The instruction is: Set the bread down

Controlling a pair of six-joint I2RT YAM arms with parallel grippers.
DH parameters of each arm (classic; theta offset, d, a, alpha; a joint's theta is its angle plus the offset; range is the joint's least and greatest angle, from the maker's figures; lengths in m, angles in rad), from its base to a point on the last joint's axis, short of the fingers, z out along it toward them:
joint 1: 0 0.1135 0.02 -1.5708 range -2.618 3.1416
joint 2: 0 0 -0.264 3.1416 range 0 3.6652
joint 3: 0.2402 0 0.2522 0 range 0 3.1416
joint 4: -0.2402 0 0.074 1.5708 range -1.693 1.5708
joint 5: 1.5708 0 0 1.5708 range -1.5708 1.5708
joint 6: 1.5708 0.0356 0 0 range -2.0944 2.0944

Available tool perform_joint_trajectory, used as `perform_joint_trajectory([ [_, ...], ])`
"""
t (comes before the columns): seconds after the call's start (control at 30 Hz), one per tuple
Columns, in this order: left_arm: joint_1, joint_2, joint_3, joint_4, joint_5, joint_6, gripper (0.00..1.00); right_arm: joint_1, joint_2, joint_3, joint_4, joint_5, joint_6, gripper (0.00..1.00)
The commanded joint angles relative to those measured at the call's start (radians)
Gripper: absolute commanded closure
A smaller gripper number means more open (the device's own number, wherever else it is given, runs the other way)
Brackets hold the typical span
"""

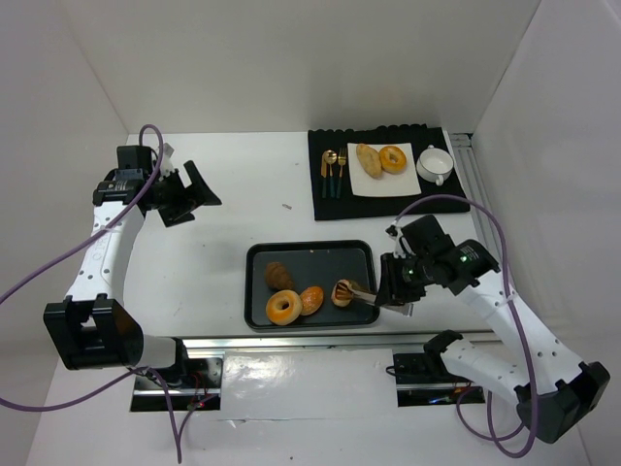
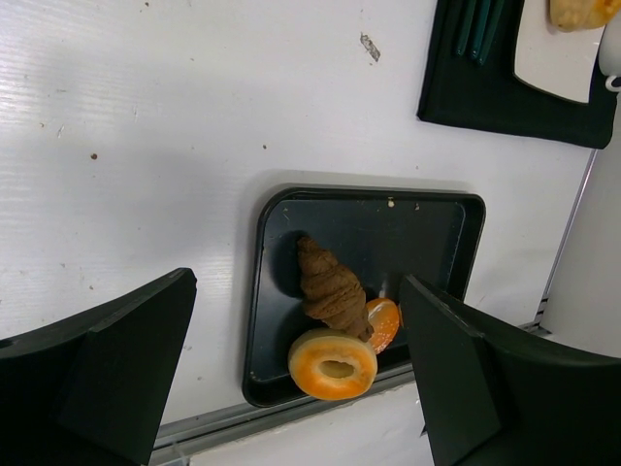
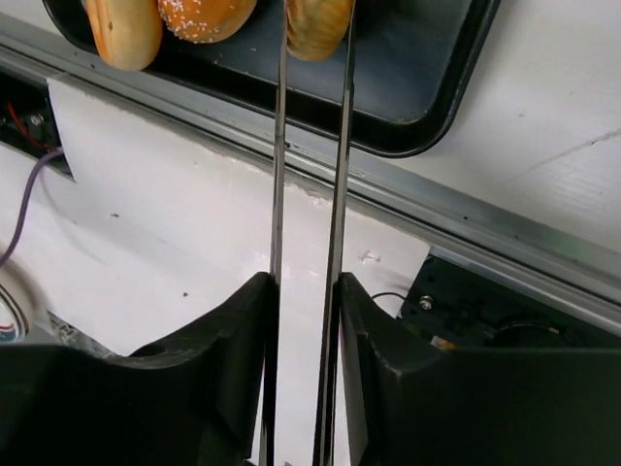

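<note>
A black tray point(image 1: 310, 254) holds a brown croissant point(image 1: 277, 275), a bagel point(image 1: 283, 307), a sesame bun point(image 1: 311, 299) and a small roll point(image 1: 343, 292). My right gripper point(image 1: 393, 291) is shut on metal tongs point(image 3: 310, 194) at the tray's right edge. The tong tips pinch the roll point(image 3: 318, 24). My left gripper point(image 1: 199, 194) is open and empty, high above the table's left side. Its view looks down on the tray point(image 2: 441, 233), the croissant point(image 2: 330, 286) and the bagel point(image 2: 333, 364). A white plate point(image 1: 383, 180) at the back right carries a long loaf point(image 1: 369, 161) and a bagel point(image 1: 392, 158).
The plate lies on a black mat point(image 1: 388, 202) with cutlery point(image 1: 333, 173) to its left and a white cup point(image 1: 435, 163) to its right. A metal rail point(image 3: 466, 228) runs along the table's near edge just below the tray. White walls enclose the table.
</note>
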State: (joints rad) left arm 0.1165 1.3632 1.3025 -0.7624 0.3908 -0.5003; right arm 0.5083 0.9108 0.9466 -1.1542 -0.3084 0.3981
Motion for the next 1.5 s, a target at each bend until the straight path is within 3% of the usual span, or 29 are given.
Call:
perform_joint_trajectory([
  [0.0, 0.006, -0.026, 0.034, 0.012, 0.019, -0.007, 0.00, 0.007, 0.010, 0.079, -0.022, 0.029, -0.007, 0.67],
  [0.1, 0.006, -0.026, 0.034, 0.023, 0.019, -0.007, 0.00, 0.007, 0.029, 0.179, 0.004, 0.144, 0.037, 0.72],
  [0.27, 0.006, -0.026, 0.014, 0.032, 0.029, -0.007, 0.00, 0.007, 0.109, 0.302, 0.193, 0.426, 0.105, 0.73],
  [0.37, 0.006, -0.026, 0.014, 0.032, 0.040, -0.007, 0.00, -0.002, 0.200, 0.354, 0.330, 0.659, 0.084, 0.72],
  [0.47, 0.006, -0.016, 0.004, 0.041, 0.049, -0.007, 0.00, -0.034, 0.315, 0.401, 0.479, 0.739, -0.005, 0.68],
  [0.77, 0.006, 0.002, 0.015, 0.041, 0.049, 0.002, 0.00, -0.145, 0.629, 0.514, 0.616, 0.799, -0.114, 0.66],
  [1.1, 0.006, 0.030, 0.015, 0.041, 0.049, 0.002, 0.00, -0.241, 0.681, 0.437, 0.669, 0.698, -0.123, 0.61],
  [1.47, 0.006, 0.020, 0.015, 0.041, 0.049, 0.002, 0.00, -0.241, 0.672, 0.379, 0.669, 0.611, -0.123, 0.55],
])
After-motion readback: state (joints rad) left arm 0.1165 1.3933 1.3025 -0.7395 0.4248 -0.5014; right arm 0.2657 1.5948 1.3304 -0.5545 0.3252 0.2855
